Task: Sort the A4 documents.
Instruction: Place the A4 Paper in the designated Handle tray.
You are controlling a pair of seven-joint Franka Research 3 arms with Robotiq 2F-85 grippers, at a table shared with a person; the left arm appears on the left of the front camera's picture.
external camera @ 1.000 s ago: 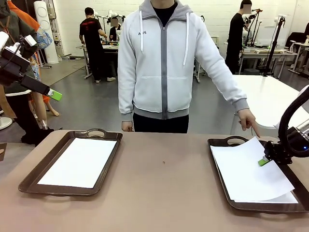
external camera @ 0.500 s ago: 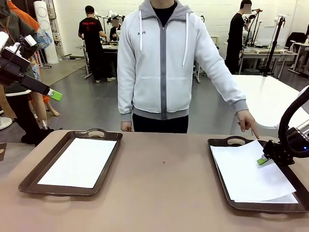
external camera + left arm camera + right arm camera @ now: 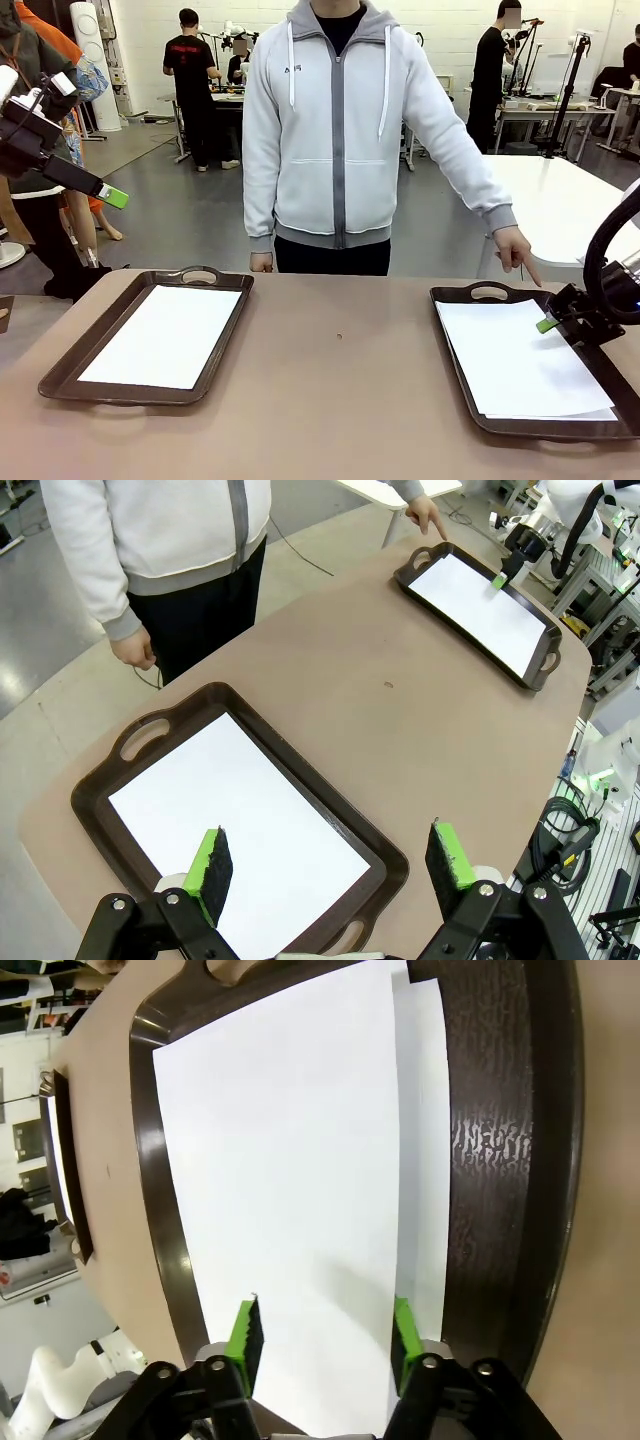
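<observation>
A matte brown table (image 3: 340,400) with rounded corners carries two dark brown handled trays, well apart. The left tray (image 3: 70,372) sits near the table's left edge, the right tray (image 3: 458,372) near its right edge. Between them the tabletop is bare except for a tiny dark speck (image 3: 339,336).
</observation>
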